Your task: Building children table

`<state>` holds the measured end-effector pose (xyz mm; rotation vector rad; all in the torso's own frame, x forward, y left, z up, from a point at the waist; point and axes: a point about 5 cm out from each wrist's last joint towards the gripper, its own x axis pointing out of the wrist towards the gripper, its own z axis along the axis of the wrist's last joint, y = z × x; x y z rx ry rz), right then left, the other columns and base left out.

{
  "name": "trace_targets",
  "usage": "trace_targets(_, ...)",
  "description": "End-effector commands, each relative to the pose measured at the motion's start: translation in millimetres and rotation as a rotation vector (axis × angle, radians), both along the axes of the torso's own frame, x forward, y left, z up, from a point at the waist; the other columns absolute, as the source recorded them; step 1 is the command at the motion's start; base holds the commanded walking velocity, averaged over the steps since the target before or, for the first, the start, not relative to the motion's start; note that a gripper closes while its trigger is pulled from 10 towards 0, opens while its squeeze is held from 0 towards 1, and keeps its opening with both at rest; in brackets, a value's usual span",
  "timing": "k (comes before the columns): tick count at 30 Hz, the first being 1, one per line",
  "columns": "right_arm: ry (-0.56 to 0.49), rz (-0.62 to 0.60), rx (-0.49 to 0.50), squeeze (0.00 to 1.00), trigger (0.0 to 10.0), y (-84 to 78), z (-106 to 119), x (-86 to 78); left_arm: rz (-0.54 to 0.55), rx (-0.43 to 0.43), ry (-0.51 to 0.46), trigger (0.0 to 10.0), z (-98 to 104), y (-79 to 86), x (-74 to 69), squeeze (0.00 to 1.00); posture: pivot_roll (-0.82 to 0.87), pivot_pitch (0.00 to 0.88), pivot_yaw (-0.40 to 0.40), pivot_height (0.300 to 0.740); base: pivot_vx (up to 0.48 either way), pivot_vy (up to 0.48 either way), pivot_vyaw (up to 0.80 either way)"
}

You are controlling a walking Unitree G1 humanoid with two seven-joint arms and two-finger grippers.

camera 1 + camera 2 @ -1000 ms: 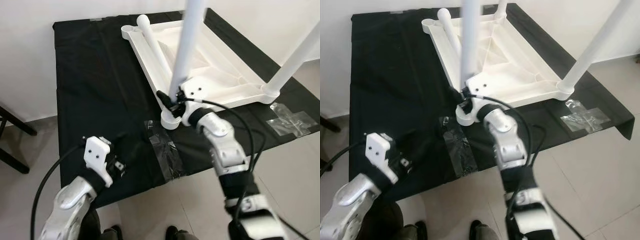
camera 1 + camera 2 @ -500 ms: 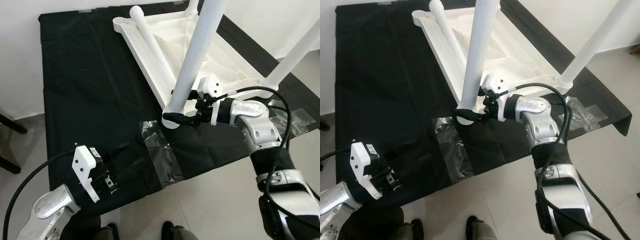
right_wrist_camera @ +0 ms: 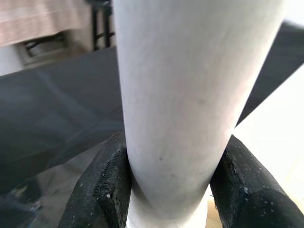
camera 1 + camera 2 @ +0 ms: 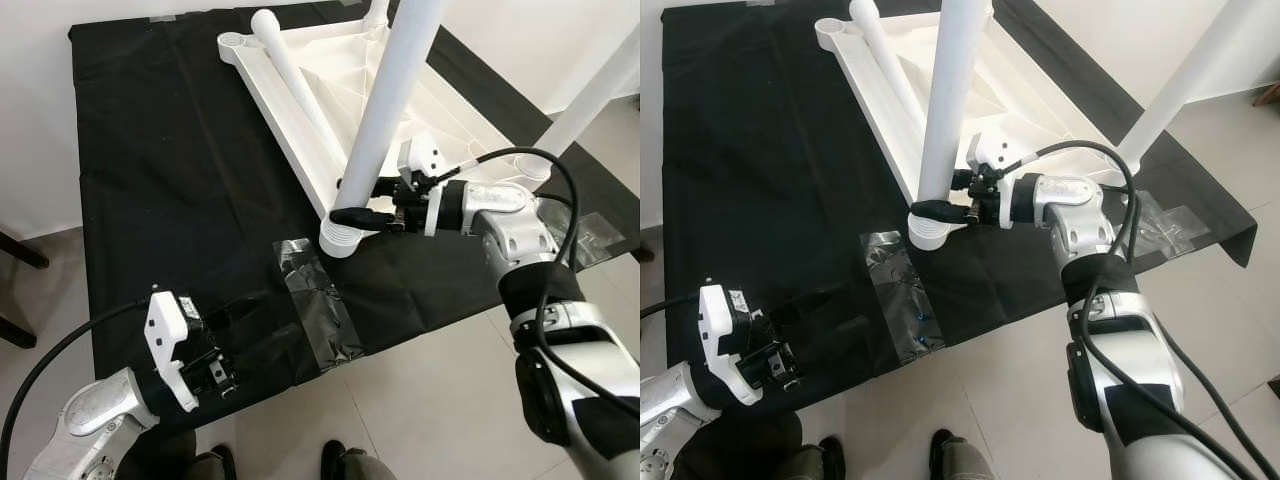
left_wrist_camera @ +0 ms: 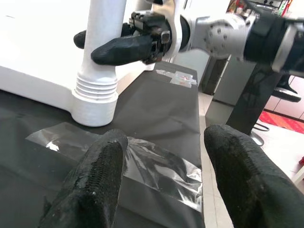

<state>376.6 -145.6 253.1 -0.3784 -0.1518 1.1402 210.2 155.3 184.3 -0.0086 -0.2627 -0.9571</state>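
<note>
The white table leg (image 4: 385,110) is being held low down, just above its ribbed collar, where it is standing in the corner socket of the upturned white tabletop (image 4: 330,70). The right tool (image 4: 372,203) is being closed around that leg, one black finger on each side of the tube, with the silver forearm being reached in nearly level from the tabletop's near edge. The leg is being kept slightly tilted rather than plumb. A second leg (image 4: 590,95) is standing in the tabletop's next corner, and a loose leg (image 4: 295,80) is lying inside the tabletop's frame. The tabletop is lying on the black cloth (image 4: 150,180) spread over the worktable. A strip of clear tape (image 4: 318,315) is stuck to the cloth just in front of the gripped corner. The left tool (image 5: 166,185) is being held open and empty, low over the cloth, well apart from the tabletop, its fingers spread and pointed toward the gripped leg.
</note>
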Motion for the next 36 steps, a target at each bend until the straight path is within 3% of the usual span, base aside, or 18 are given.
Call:
trace_targets(1, -0.005, -0.063, -0.027, 0.00, 0.0, -3.1, -16.0, -0.2, -0.026, -0.002, 0.017, 10.0, -1.7, -0.3, -3.8, 0.00, 0.08, 0.249, -0.148, 0.740, 0.000, 0.000, 0.00)
trace_targets(3, -0.005, -0.207, -0.021, 0.00, 0.0, -2.9, -34.3, 0.6, -0.026, -0.004, 0.024, 10.0, -3.9, 0.5, -3.2, 0.00, 0.06, 0.249, -0.143, 0.740, 0.000, 0.000, 0.00)
trace_targets(5, 0.004, -0.731, 0.098, 0.00, 0.0, -2.2, -62.0, -0.4, -0.037, -0.001, 0.033, 10.0, -6.2, 0.0, -2.5, 0.00, 0.04, 0.246, -0.144, 0.740, 0.000, 0.000, 0.00)
trace_targets(7, 0.004, -0.731, 0.098, 0.00, 0.0, -2.2, -62.0, -0.4, -0.037, -0.001, 0.033, 10.0, -6.2, 0.0, -2.5, 0.00, 0.04, 0.246, -0.144, 0.740, 0.000, 0.000, 0.00)
trace_targets(8, 0.001, -0.972, 0.133, 0.00, 0.0, -8.7, -71.0, -5.9, -0.042, -0.001, 0.035, 10.0, -6.6, -0.3, -2.3, 0.00, 0.04, 0.246, -0.144, 0.740, 0.000, 0.000, 0.00)
trace_targets(9, 0.064, -0.978, 0.126, 0.00, 0.0, 5.3, -92.8, -28.5, -0.050, 0.002, 0.037, 10.0, -6.6, -0.6, -1.5, 0.00, 0.04, 0.259, -0.126, 0.740, 0.000, 0.000, 0.00)
trace_targets(11, 0.092, -0.898, 0.108, 0.00, 0.0, 17.7, -99.4, -40.6, -0.057, 0.002, 0.039, 10.0, -6.6, -1.1, -0.5, 0.00, 0.02, 0.243, -0.114, 0.740, 0.000, 0.000, 0.00)
trace_targets(18, 0.101, -0.789, 0.123, 0.00, 0.0, 27.9, -88.4, -32.2, -0.060, 0.003, 0.029, 10.0, -4.6, -0.6, 1.6, 0.00, 0.03, 0.239, -0.135, 0.740, 0.000, 0.000, 0.00)
trace_targets(19, 0.093, -0.785, 0.120, 0.00, 0.8, 30.1, -86.5, -31.5, -0.057, 0.005, 0.030, 10.0, -4.9, 0.0, 0.6, 0.00, 0.04, 0.240, -0.134, 0.740, 0.000, 0.000, 0.00)
trace_targets(20, 0.097, -0.776, 0.124, 0.00, 10.0, 32.3, -85.2, -30.6, -0.040, 0.011, 0.028, 10.0, -5.4, 1.5, 0.8, 0.00, 0.04, 0.240, -0.134, 0.740, 0.000, 0.000, 0.00)
trace_targets(23, 0.096, -0.797, 0.127, 0.00, 10.0, 34.9, -81.2, -31.2, 0.005, 0.016, 0.013, 10.0, -4.7, 5.2, 4.7, 0.00, 0.04, 0.238, -0.133, 0.740, 0.000, 0.000, 0.00)
trace_targets(24, 0.095, -0.800, 0.132, 0.76, 10.0, 35.2, -78.9, -30.9, 0.022, 0.016, 0.004, 10.0, -3.8, 6.8, 6.7, 0.00, 0.04, 0.238, -0.133, 0.740, 0.000, 0.000, 0.00)
trace_targets(25, 0.095, -0.800, 0.132, 0.76, 10.0, 35.2, -78.9, -30.9, 0.022, 0.016, 0.004, 10.0, -3.8, 6.8, 6.7, 0.00, 0.04, 0.238, -0.133, 0.740, 0.000, 0.000, 0.00)
trace_targets(26, 0.090, -0.799, 0.144, 1.00, 10.0, 34.9, -72.6, -31.0, 0.036, 0.013, -0.006, 10.0, -2.4, 8.2, 9.1, 0.00, 0.04, 0.236, -0.132, 0.740, 0.000, 0.000, 0.00)
trace_targets(29, 0.074, -0.682, 0.197, 1.00, 10.0, 36.1, -53.6, -27.8, 0.067, 0.015, -0.028, 10.0, 0.0, 10.6, 13.3, 0.00, 0.04, 0.233, -0.132, 0.740, 0.000, 0.000, 0.00)
trace_targets(32, 0.007, -0.419, 0.215, 1.00, 10.0, 33.7, -22.4, -27.1, 0.082, 0.006, -0.036, 10.0, 0.8, 11.8, 15.2, 0.00, 0.03, 0.229, -0.133, 0.740, 0.000, 0.000, 0.00)
trace_targets(33, -0.012, -0.335, 0.196, 0.00, 10.0, 29.9, -15.2, -26.7, 0.082, 0.005, -0.036, 10.0, 0.5, 11.6, 15.2, 0.00, 0.04, 0.223, -0.137, 0.740, 0.000, 0.000, 0.00)
trace_targets(36, -0.045, -0.238, 0.142, 0.00, 10.0, 22.3, -7.5, -23.9, 0.087, 0.006, -0.037, 10.0, 0.0, 11.6, 15.4, 0.00, 0.04, 0.219, -0.141, 0.740, 0.000, 0.000, 0.00)
